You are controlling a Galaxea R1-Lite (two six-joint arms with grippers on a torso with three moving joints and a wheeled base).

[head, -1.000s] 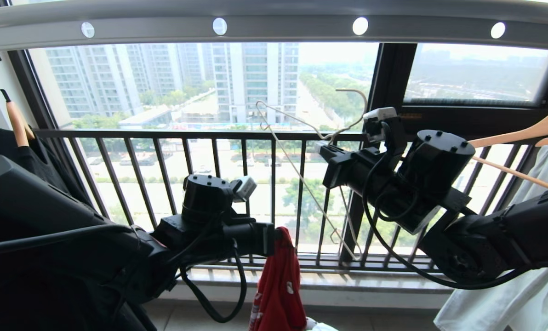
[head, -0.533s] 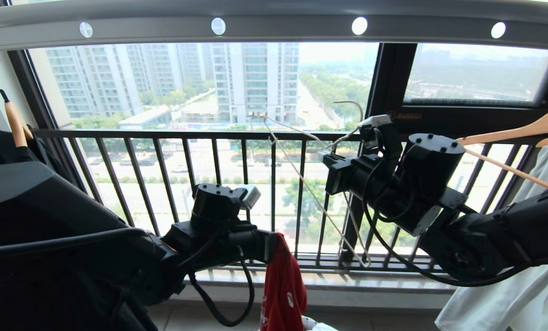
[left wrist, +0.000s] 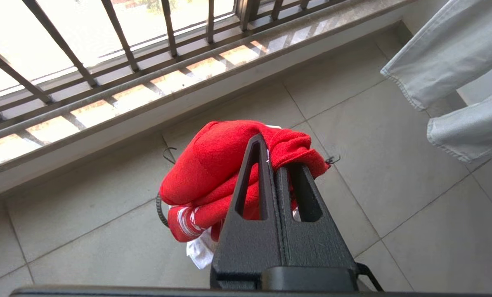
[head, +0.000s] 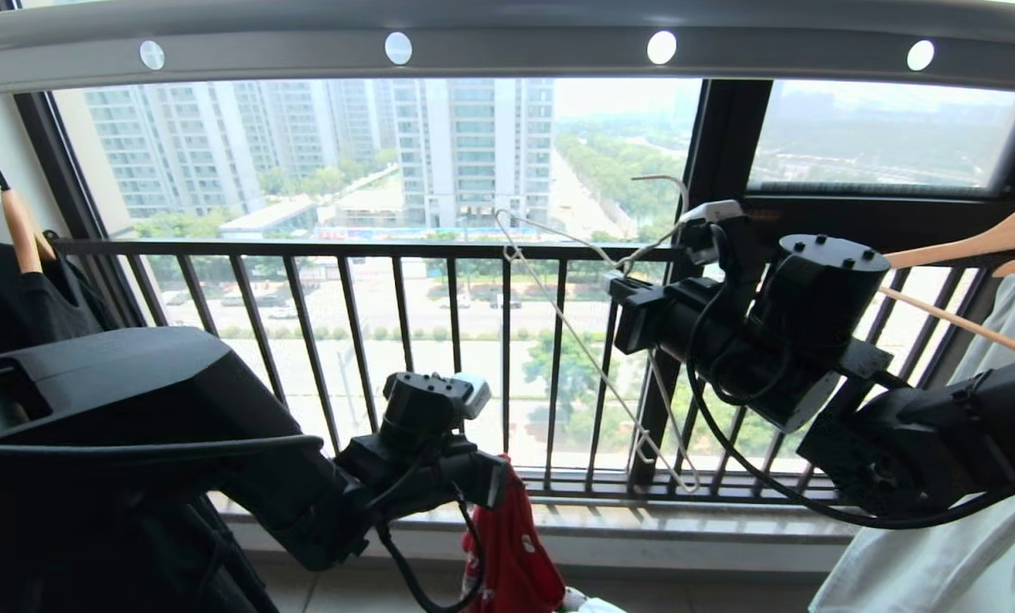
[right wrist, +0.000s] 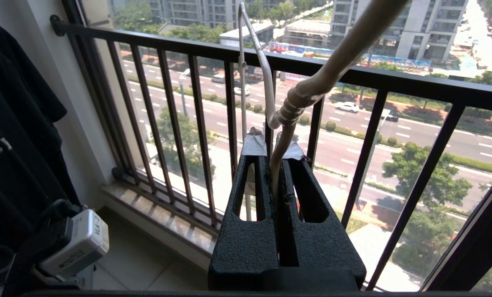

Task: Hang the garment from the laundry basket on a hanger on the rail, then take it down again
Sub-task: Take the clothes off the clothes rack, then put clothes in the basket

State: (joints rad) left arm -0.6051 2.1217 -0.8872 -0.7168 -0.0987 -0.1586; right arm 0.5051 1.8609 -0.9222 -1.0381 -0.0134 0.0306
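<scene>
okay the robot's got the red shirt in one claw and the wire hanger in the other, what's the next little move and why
Probably lower the left claw, shut on the red shirt, a little further, then open it to let go. The shirt hangs low by the floor while the right claw holds the hanger up by the railing, apart from it.

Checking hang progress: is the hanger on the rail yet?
No. The hanger hangs tilted in the right pincer, below the rail.

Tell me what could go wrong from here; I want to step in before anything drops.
1. The left gripper pinches only a bunched fold of the T-shirt; the rest hangs loose and could slip out.
2. The right gripper clamps the thin hanger at one spot below its twisted neck, so it may swivel.
3. The hanger's low end hangs close to the railing and might snag.
</scene>
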